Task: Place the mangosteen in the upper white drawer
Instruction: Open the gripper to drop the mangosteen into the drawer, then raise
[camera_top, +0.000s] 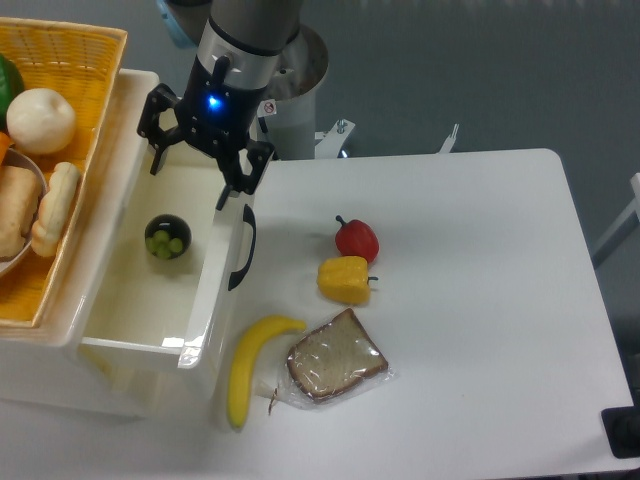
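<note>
mangosteen sits inside drawer, my gripper above it, jaws spread and empty; red pepper right of drawer

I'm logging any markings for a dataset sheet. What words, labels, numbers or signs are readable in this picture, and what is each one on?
No text can be read anywhere in this view.
Small round spot on the arm's wrist, just above the end effector: too small to make out.
The white drawer, mangosteen, banana and wrapped bread show no lettering.
</note>
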